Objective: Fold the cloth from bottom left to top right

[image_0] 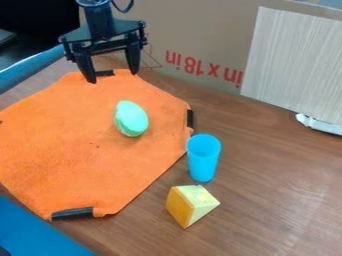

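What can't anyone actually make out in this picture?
All in the camera view:
- Orange cloth: its left side is cut off by the left edge.
- Robot arm: its upper part is cut off by the top edge.
- Blue cup: its inside bottom is hidden by its wall.
- Dark specks on the cloth: too small to identify.

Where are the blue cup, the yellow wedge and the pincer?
Blue cup [203, 159]: camera view, its side.
Yellow wedge [190, 204]: camera view, its upper edge.
Pincer [110, 73]: camera view, between its fingertips.
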Robot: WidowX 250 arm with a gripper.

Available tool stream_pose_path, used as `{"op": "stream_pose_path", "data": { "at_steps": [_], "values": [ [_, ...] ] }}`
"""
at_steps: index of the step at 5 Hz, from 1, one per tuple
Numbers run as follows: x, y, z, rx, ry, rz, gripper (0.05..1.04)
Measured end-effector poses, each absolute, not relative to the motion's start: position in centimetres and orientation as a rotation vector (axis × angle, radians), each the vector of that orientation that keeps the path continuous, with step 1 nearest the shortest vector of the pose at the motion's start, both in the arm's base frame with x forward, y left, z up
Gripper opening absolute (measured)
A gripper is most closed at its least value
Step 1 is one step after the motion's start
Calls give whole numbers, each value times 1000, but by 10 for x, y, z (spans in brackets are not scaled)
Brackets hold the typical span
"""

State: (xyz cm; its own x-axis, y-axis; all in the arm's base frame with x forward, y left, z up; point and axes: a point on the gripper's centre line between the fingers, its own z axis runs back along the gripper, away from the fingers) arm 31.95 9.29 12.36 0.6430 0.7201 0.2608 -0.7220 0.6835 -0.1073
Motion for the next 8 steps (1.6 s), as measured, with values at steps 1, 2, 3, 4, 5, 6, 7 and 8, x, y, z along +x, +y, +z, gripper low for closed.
{"op": "stream_pose_path", "data": {
  "at_steps": [1,2,3,4,5,6,7,8],
  "values": [
    [318,93,113,12,-261,820,1001],
    [312,112,107,42,-273,830,1001],
    [307,132,103,52,-275,855,1001],
    [296,151,100,46,-271,870,1001],
    [280,183,95,53,-268,873,1001],
    [263,201,85,38,-236,766,1001],
    [247,216,77,14,-211,686,1001],
    [230,235,60,42,-194,645,1001]
  ]
}}
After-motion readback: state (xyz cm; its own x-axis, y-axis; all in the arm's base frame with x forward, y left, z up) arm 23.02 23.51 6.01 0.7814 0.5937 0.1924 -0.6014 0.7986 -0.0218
